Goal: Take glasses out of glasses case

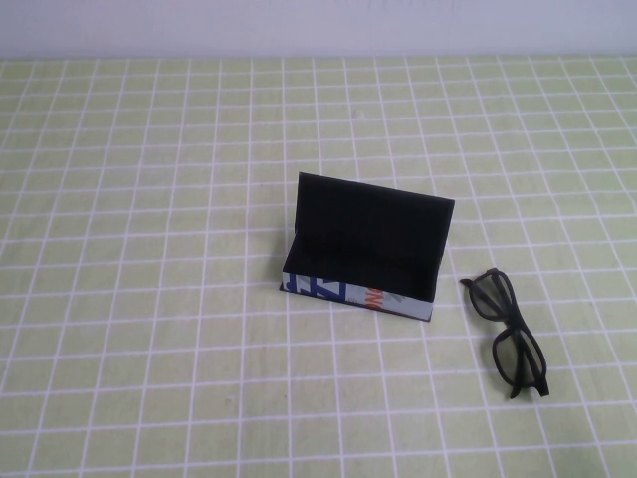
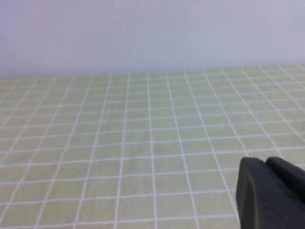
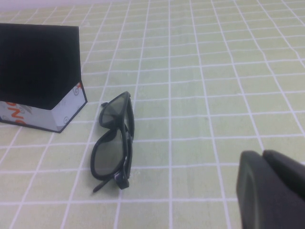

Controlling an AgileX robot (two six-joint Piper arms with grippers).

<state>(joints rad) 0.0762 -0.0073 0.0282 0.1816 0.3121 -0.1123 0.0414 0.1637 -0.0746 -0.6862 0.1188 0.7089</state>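
The glasses case (image 1: 366,249) stands in the middle of the table with its black lid raised; its white printed front strip faces me, and the inside looks empty. The glasses (image 1: 508,331), black-framed with dark lenses, lie folded on the cloth just right of the case. In the right wrist view the glasses (image 3: 114,141) lie beside the case's end (image 3: 40,76). My right gripper (image 3: 263,157) is shut with nothing in it, pulled back from the glasses. My left gripper (image 2: 264,162) is shut and empty over bare cloth, away from both things. Neither arm shows in the high view.
A green tablecloth with a white grid (image 1: 149,299) covers the whole table. A pale wall (image 1: 318,25) rises behind its far edge.
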